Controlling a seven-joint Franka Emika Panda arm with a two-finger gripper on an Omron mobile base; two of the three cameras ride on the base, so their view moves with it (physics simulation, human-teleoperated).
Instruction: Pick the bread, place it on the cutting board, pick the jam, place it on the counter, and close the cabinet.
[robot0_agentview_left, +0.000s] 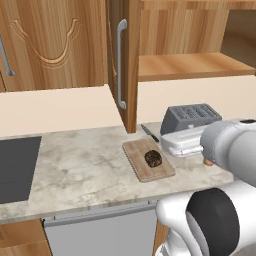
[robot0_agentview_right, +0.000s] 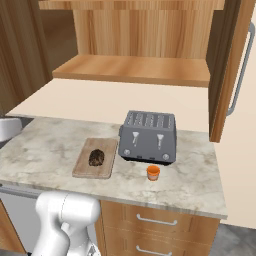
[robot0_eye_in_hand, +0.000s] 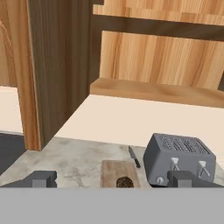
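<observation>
The bread (robot0_agentview_left: 153, 158), a dark lumpy ball, sits on the cutting board (robot0_agentview_left: 140, 165), which lies flat on the counter (robot0_agentview_left: 80, 165) just left of the grey toaster (robot0_agentview_left: 192, 117). From the right side the same bread (robot0_agentview_right: 96, 157) rests near the middle of the board (robot0_agentview_right: 85, 167), and the toaster (robot0_agentview_right: 148, 136) stands just beside the board's right edge. The little orange jam (robot0_agentview_right: 153, 172) jar stands upright on the counter (robot0_agentview_right: 190, 175) in front of the toaster, near its right half and apart from the board. A dark-handled knife (robot0_agentview_left: 150, 133) lies on the counter behind the board, between it and the toaster. The cabinet (robot0_agentview_left: 127, 65) above is open: its door swings out toward the room, edge-on, with its long grey handle (robot0_agentview_left: 120, 62) facing left, and the bare wooden shelf (robot0_agentview_left: 192, 65) inside shows. The right-hand door (robot0_agentview_right: 232, 70) also stands out from the cabinet with its own bar handle. The pincer (robot0_eye_in_hand: 111, 178) is up off the counter, looking over the board (robot0_eye_in_hand: 118, 173), the bread (robot0_eye_in_hand: 125, 181) and the toaster (robot0_eye_in_hand: 180, 158); its two dark fingertips (robot0_eye_in_hand: 41, 178) stand wide apart with nothing between them. To the far left a dark cooktop (robot0_agentview_left: 15, 167) is set into the counter.
</observation>
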